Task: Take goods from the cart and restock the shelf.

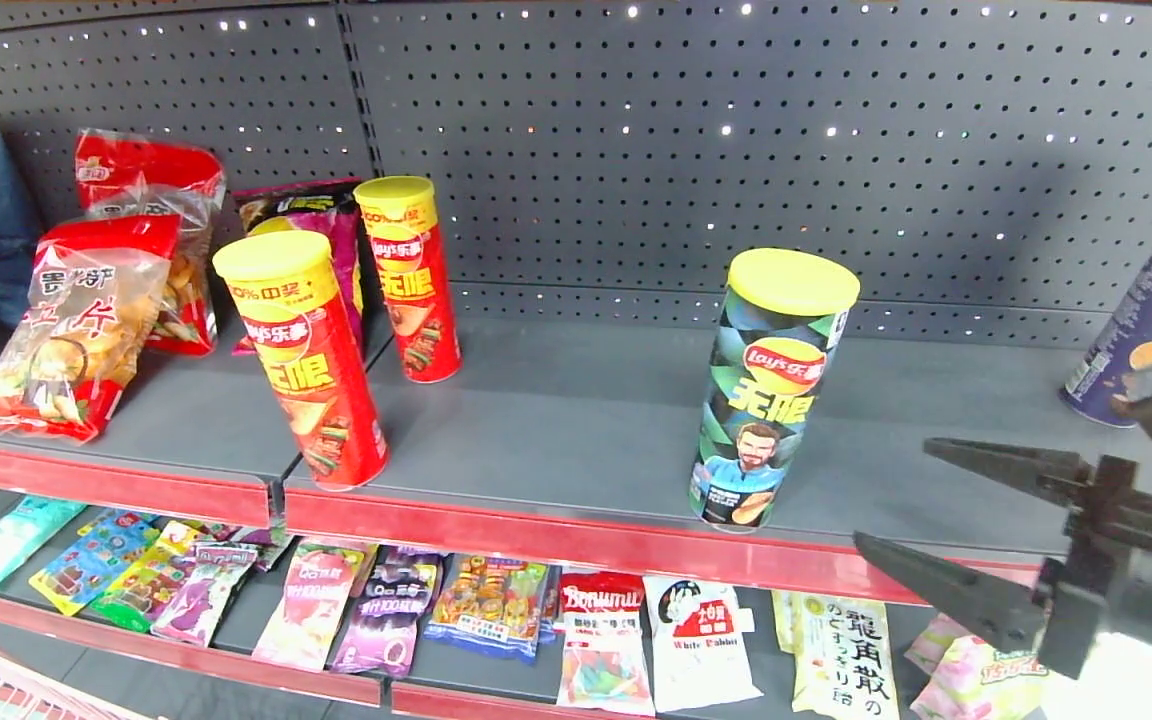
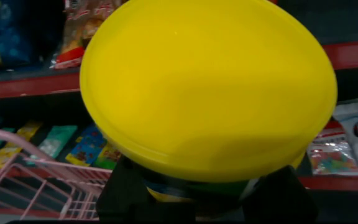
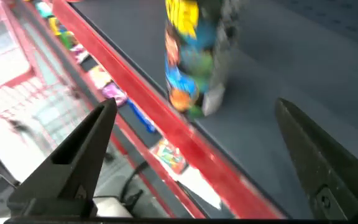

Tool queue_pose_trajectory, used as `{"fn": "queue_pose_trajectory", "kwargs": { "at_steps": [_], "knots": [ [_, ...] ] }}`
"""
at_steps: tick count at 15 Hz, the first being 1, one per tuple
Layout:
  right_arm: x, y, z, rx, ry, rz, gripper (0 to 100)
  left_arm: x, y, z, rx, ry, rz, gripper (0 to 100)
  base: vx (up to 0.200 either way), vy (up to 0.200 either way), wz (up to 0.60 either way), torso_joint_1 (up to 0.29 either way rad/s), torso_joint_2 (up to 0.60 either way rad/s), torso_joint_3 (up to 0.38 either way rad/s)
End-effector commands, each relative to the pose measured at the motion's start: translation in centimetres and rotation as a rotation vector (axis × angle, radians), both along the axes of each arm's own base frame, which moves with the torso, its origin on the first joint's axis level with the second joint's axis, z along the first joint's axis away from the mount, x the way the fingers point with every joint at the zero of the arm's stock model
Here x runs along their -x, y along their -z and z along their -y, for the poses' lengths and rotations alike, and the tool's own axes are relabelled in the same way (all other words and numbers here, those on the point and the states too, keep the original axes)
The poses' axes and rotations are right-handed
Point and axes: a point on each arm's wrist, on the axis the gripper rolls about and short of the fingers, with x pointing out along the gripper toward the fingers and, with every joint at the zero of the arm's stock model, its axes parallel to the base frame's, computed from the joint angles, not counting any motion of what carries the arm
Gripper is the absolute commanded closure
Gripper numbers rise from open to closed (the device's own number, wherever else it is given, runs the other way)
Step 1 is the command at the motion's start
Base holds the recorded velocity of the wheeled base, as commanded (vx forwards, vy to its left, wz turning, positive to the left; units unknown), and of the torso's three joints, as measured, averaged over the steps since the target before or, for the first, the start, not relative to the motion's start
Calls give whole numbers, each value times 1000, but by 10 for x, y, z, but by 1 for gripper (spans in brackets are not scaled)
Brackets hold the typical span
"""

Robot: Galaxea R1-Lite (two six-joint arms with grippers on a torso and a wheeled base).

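Starting at the left, the left gripper (image 2: 201, 194) is clamped on a yellow-lidded can (image 2: 210, 87). Its dark fingers flank the can's body just below the smooth round plastic lid. Beneath it is the pink wire cart (image 2: 36, 180).

On the shelf (image 1: 576, 420), a flat matte grey board with a glossy red edge strip (image 1: 556, 535) along its front, two crinkled snack bags lie at the left end. The front bag (image 1: 76, 330) reaches nearly to the strip, and the rear bag (image 1: 151, 200) is against the perforated back panel (image 1: 736, 150).

Next come two tall red cylinders with yellow lids. The front red can (image 1: 306, 360) is just behind the strip. The rear red can (image 1: 411, 280) is deeper in, beside a purple bag (image 1: 321, 225).

A wide stretch of bare shelf opens to the right of them and runs back to the panel. It ends at the green can (image 1: 771, 390), which stands upright with its base close to the front edge.

More bare board separates the green can from the dark blue can (image 1: 1146, 310) at the right margin.

The right gripper (image 1: 891, 492) hovers in front of the strip, right of the green can and apart from it. Its pointed black fingers are spread wide with nothing between them. From the right wrist, the green can (image 3: 194, 56) shows beyond the gap in the right gripper (image 3: 196, 102).

Flat, shiny candy packets (image 1: 486, 600) line the lower shelf.
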Motion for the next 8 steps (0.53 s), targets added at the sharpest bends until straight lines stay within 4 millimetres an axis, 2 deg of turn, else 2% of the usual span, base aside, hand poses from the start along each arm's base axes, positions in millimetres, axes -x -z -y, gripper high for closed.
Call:
{"fn": "queue_pose_trajectory", "kwargs": {
  "at_steps": [1, 2, 3, 4, 5, 6, 7, 8],
  "knots": [
    [61, 17, 52, 5, 316, 140, 0, 0, -4, -1, -40, -85, -1, 100, 0, 0, 0, 0, 0, 0],
    [80, 19, 66, -6, 441, 167, 0, 0, -6, -1, -42, -67, 3, 100, 0, 0, 0, 0, 0, 0],
    [89, 22, 70, -12, 472, 177, 0, 0, -8, -1, -42, -55, 6, 100, 0, 0, 0, 0, 0, 0],
    [119, 41, 80, -11, 560, 189, 0, -1, -20, 0, -25, 2, 4, 100, 0, 0, 0, 0, 0, 0],
    [140, 58, 84, 6, 615, 179, 0, -4, -35, 1, 12, 58, 1, 100, 0, 0, 0, 0, 0, 0],
    [154, 68, 85, 23, 659, 149, 0, -8, -49, 1, 31, 76, -12, 100, 0, 0, 0, 0, 0, 0],
    [162, 76, 85, 33, 691, 121, 0, -12, -54, 1, 33, 77, -26, 100, 0, 0, 0, 0, 0, 0],
    [162, 78, 85, 35, 715, 113, 0, -12, -51, 1, 34, 78, -35, 100, 0, 0, 0, 0, 0, 0]
  ]
}}
